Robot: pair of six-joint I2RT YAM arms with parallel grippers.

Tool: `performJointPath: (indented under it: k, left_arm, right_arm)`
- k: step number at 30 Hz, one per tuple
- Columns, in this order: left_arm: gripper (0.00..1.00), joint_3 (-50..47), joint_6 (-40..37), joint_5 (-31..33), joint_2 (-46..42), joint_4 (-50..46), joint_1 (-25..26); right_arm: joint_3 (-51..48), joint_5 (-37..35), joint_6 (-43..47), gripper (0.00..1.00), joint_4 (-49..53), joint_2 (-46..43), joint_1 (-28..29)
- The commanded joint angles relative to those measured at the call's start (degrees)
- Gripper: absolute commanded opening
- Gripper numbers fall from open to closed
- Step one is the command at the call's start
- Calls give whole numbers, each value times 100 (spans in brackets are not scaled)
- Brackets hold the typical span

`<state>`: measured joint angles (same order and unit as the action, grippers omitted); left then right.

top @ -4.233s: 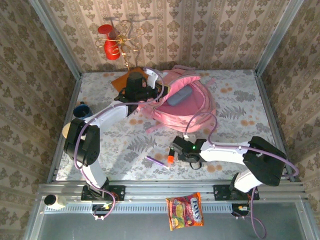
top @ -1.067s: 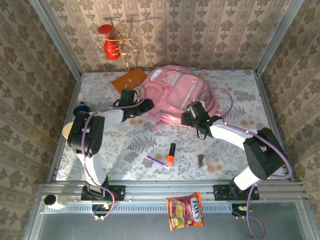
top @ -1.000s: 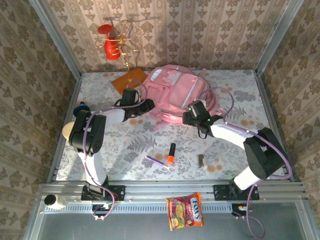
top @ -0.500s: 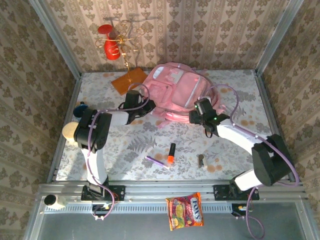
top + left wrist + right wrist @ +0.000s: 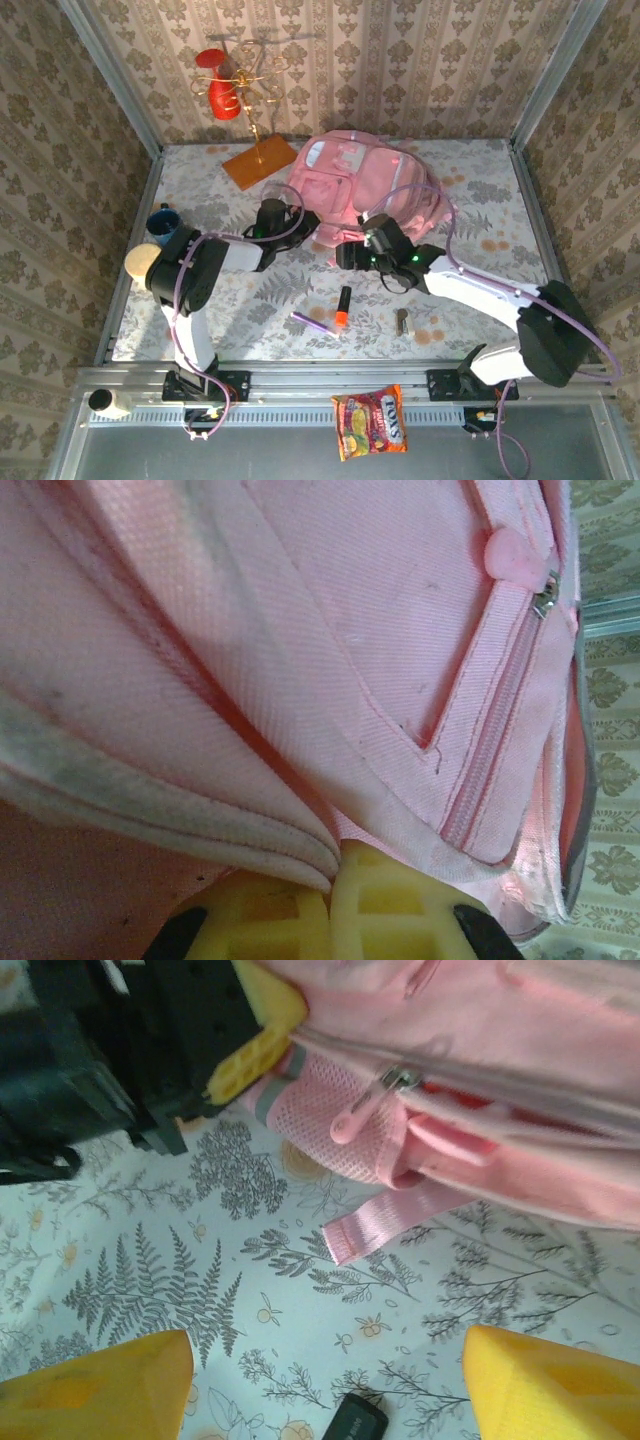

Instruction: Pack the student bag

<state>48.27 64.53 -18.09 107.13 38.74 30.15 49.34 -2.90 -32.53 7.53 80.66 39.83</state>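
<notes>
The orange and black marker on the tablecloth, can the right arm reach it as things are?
Probably yes. The open right gripper hovers close beside the orange and black marker, with only bare flowered tablecloth between them.

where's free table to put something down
Bare cloth right of the student bag, toward the right rail, and front-left between the left arm and the purple pen. Crowded at the bag's near edge: left gripper and right gripper meet there, orange marker just in front.
</notes>
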Motion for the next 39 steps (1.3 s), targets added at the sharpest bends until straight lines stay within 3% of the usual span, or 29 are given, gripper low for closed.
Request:
performJointPath:
  k: [1,13,34,39]
  left_arm:
    - [0,-43,-378,173,-463,-501,235]
    - [0,33,-415,464,-658,-780,570]
    - [0,-47,-620,482,-815,-851,641]
    - [0,-88,-756,576,-849,-893,659]
  right_arm:
    - [18,-139,-394,71,-189,235,40]
    - [-115,-768,-1528,56,-1119,651,95]
    - [978,-1198,-1703,36,-1072,2036,-225]
    - [1042,-1188,-1814,23,-1023,2097,-300]
